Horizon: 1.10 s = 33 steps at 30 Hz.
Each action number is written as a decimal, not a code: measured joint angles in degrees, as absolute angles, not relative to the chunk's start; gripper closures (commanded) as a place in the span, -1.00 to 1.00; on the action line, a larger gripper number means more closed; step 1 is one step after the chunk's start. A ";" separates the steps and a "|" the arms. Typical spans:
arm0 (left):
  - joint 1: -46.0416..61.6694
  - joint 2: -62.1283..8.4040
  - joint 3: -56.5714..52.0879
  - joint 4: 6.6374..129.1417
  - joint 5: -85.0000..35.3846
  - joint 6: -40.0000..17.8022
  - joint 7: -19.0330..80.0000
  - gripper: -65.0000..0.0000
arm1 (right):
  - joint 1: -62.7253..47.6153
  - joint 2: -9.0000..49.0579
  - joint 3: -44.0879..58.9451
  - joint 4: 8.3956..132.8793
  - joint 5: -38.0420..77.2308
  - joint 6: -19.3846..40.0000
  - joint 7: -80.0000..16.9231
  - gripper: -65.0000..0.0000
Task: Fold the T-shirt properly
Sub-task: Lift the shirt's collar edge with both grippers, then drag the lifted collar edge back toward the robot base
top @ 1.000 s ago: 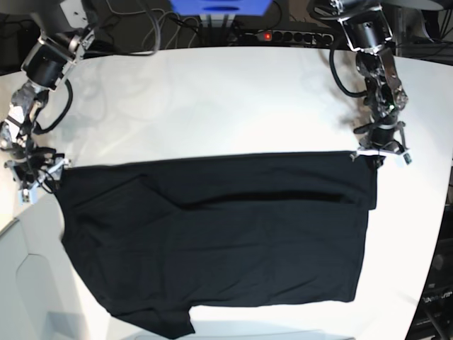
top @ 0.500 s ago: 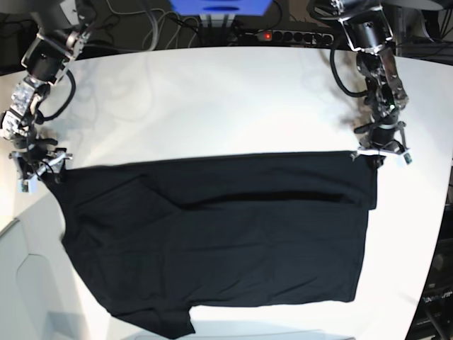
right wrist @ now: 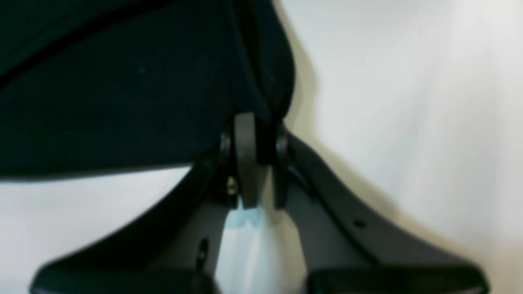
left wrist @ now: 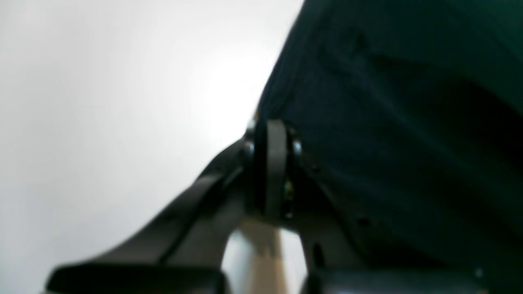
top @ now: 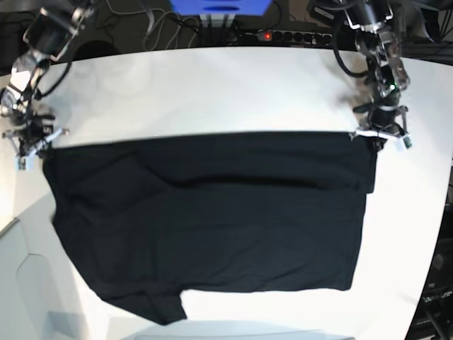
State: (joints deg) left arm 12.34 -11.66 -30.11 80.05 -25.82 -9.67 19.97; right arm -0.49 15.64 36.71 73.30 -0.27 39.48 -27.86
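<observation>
The black T-shirt [top: 212,219] lies spread across the white table [top: 212,92], folded along its far edge. My left gripper [top: 380,136] is shut on the shirt's far right corner. In the left wrist view the left gripper [left wrist: 273,134] pinches the dark cloth [left wrist: 408,122]. My right gripper [top: 33,142] is shut on the shirt's far left corner. In the right wrist view the right gripper [right wrist: 255,134] clamps a bunched edge of the black cloth [right wrist: 122,90]. The tag and the print are hidden.
A power strip [top: 290,35] and cables [top: 152,28] lie beyond the table's far edge. A blue box [top: 219,6] stands at the back. The table's curved right edge [top: 437,234] is near the shirt's side.
Both grippers have moved toward the far side of the table, dragging the shirt's far edge with them. The whole shirt has slid away from the near edge.
</observation>
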 measured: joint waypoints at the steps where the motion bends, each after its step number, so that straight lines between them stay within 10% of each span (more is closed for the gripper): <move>1: 13.04 -11.66 -30.11 81.38 -25.91 -9.50 19.94 0.99 | -1.72 15.11 36.69 75.75 -0.89 39.59 -28.82 1.00; 15: 24.75 -7.68 -34.06 101.06 -26.02 -9.50 19.92 1.00 | -12.08 10.79 39.68 97.69 -0.84 39.64 -29.10 1.00; 33: 7.35 -7.11 -40.10 100.22 -26.35 -9.96 39.31 1.00 | 4.56 14.61 38.61 93.41 -0.69 39.83 -37.56 1.00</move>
